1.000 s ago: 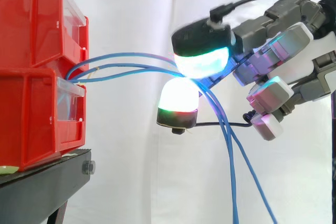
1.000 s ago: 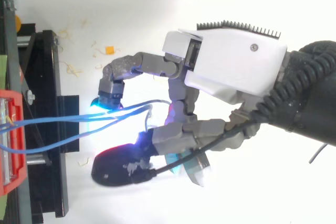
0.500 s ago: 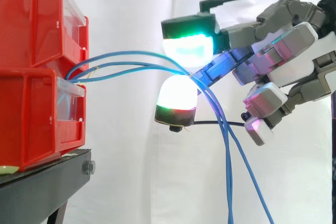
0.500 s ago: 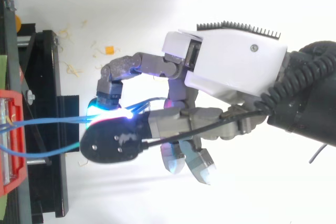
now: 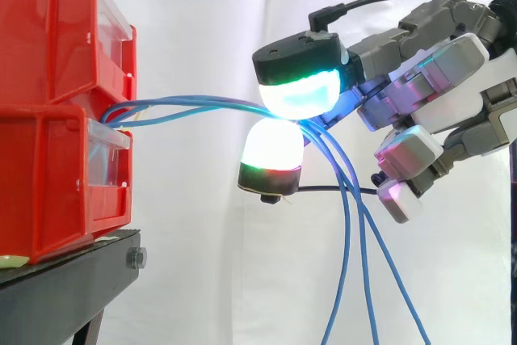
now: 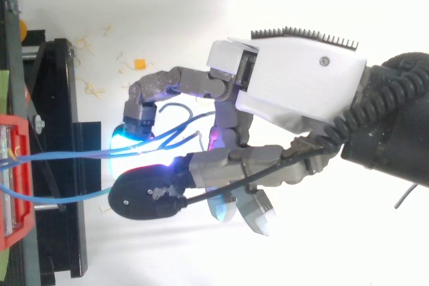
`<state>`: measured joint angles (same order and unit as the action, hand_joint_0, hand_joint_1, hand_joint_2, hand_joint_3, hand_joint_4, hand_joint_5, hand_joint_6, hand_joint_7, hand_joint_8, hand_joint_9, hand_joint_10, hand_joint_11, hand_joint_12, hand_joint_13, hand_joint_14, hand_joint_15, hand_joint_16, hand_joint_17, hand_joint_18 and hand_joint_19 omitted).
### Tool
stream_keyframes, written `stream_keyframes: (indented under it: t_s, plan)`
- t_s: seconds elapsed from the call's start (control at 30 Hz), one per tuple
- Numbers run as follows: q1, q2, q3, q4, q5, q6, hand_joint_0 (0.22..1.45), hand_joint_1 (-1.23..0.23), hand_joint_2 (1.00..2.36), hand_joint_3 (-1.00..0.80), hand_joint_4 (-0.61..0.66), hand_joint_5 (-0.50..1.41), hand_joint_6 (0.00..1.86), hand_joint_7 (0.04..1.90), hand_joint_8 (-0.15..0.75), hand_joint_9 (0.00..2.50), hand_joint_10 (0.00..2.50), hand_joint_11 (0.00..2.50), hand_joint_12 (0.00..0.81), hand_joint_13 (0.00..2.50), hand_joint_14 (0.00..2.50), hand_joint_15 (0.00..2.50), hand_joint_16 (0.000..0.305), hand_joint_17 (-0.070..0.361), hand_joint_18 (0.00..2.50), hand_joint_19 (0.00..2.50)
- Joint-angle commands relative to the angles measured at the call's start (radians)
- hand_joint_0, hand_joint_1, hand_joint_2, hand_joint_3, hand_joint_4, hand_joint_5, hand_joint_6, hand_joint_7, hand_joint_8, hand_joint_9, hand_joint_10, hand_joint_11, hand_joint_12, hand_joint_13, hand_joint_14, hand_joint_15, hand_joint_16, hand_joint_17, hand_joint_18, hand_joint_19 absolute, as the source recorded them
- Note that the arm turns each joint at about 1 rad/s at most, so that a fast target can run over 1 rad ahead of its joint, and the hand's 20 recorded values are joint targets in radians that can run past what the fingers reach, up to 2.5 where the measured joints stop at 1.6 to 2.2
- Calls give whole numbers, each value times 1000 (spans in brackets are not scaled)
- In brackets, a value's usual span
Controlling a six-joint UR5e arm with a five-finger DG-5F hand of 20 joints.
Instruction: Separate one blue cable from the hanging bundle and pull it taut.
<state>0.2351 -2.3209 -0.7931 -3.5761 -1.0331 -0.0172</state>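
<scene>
Hand [image 6: 295, 85], as I read it from my console: two glowing pads [image 5: 300, 93], one above and one below, pinch the blue cables [image 5: 194, 104] between them; the other fingers bend clear of the cables. The cables run nearly level from the red bins [image 5: 48, 143] to the pinch, then hang down in three strands. The bins stand on a black stand [image 5: 65, 288].

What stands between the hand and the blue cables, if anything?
Nothing visible. The hand holds the blue cables between two glowing fingertips, several strands together rather than one apart. Between there and the red bins the cables run through open air with nothing across them.
</scene>
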Motion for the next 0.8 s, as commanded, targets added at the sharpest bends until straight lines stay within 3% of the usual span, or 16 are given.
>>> stream_keyframes:
  t_s: [0.0,0.07,0.1,0.13,0.17,0.23,0.27,0.37,0.5,0.57,0.77]
  plan:
    - [0,0,0,-1,-1,0,623,-902,1139,-78,60,146,506,1165,217,2094,15,397,323,1564,19,577,72,163,1255,516]
    - [0,0,0,-1,1,0,500,-919,1413,-117,124,139,506,1158,238,2078,14,360,348,1552,16,551,82,185,1310,484]
    - [0,2,0,-1,-1,0,451,-858,1470,-148,178,133,506,1157,241,2062,12,331,357,1559,17,547,87,196,1338,469]
    - [1,0,0,-1,1,0,474,-844,1343,-135,198,131,506,1160,241,2055,15,327,358,1550,16,552,88,198,1334,471]
    - [0,0,0,-1,1,0,531,-804,1000,-165,201,129,506,1161,244,2037,12,323,354,1536,16,554,88,198,1316,482]
    - [0,0,0,-1,1,0,493,-761,1004,-348,196,129,506,1150,239,2029,12,327,348,1523,16,556,87,195,1289,495]
    - [0,0,0,-1,1,0,490,-735,1001,-473,169,127,505,1152,220,1996,16,368,323,1474,18,597,77,173,1168,562]
    - [0,0,0,-1,-1,0,495,-491,1000,-500,126,129,505,1139,174,1992,15,385,289,1437,21,616,67,151,1060,618]
    - [0,0,0,-1,1,-3,527,-287,1000,-500,97,132,505,1129,130,2019,15,387,279,1444,20,611,59,132,1015,646]
    - [0,0,0,-1,-1,-3,570,-300,1000,-500,89,132,504,1130,109,2046,16,418,264,1450,21,626,53,120,996,671]
    - [0,0,0,-1,-1,-3,731,-610,1003,-456,144,139,505,1135,82,2124,19,472,267,1497,21,626,48,108,1041,671]
